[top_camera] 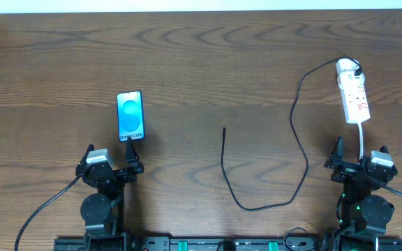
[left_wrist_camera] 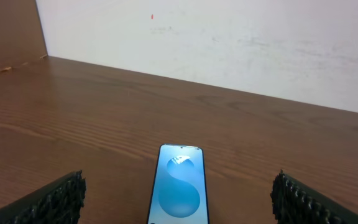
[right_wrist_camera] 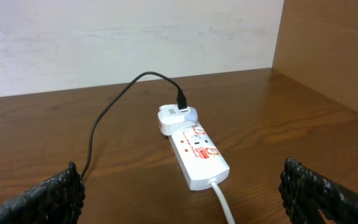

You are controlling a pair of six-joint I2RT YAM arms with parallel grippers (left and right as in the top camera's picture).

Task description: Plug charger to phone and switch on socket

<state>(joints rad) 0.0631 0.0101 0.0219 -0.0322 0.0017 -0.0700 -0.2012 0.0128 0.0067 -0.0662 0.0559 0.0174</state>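
Note:
The phone lies flat on the left of the table, its blue screen up; it also shows in the left wrist view. My left gripper is open and empty just in front of it. The white socket strip lies at the right, with a white adapter at its far end. The black charger cable runs from that adapter in a long loop to a free plug tip at the table's middle; it also shows in the right wrist view. My right gripper is open and empty in front of the strip.
The strip's white cord runs toward my right gripper. A wooden side wall stands at the right, another at the left. A white wall borders the table's far edge.

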